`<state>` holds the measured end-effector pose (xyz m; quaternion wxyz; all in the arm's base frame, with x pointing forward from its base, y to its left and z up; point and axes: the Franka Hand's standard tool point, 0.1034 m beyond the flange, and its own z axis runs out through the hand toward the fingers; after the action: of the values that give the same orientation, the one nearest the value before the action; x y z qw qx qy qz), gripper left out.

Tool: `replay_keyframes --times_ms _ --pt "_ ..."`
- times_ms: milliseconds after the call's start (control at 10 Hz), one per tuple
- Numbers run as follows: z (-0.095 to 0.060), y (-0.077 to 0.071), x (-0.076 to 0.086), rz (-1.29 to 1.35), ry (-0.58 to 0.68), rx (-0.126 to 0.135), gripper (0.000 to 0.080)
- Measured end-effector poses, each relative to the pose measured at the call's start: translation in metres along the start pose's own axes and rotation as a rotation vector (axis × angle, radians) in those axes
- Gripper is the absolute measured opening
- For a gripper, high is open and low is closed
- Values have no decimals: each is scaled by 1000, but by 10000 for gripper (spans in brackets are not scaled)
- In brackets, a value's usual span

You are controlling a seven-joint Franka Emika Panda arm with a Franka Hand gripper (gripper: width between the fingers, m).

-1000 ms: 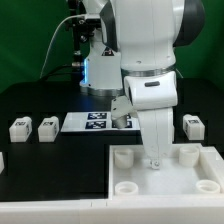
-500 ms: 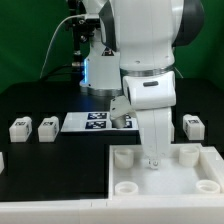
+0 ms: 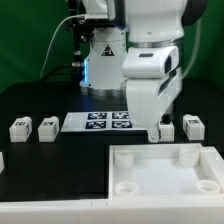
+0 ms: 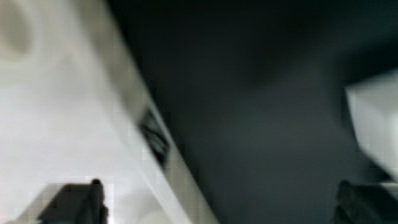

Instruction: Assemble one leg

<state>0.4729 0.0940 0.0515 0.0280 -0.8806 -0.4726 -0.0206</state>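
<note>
Exterior view first: your gripper (image 3: 160, 122) hangs low right at the leg (image 3: 167, 132), just behind the tray (image 3: 200, 158), with a neighbouring leg (image 3: 194, 126) close by on that view's right; I'd line the fingers up square across the block's flat sides and come straight down so you don't bump the neighbour; can't tell from here if anything's touching. Wrist view's blurry, but the fingertips (image 4: 71, 203) stand wide apart with only the tray's white edge and dark table (image 4: 249, 90) between them; nothing gripped.
</note>
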Motion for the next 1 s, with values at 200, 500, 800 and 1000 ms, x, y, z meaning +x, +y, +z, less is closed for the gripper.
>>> replay_keyframes --times_ms 200,500,800,1000 --pt "-2 -21 20 295 10 4 649" --pt "-2 -28 24 573 23 22 649" --pt "1 -57 46 934 15 46 649" --pt "3 -69 53 949 14 51 649"
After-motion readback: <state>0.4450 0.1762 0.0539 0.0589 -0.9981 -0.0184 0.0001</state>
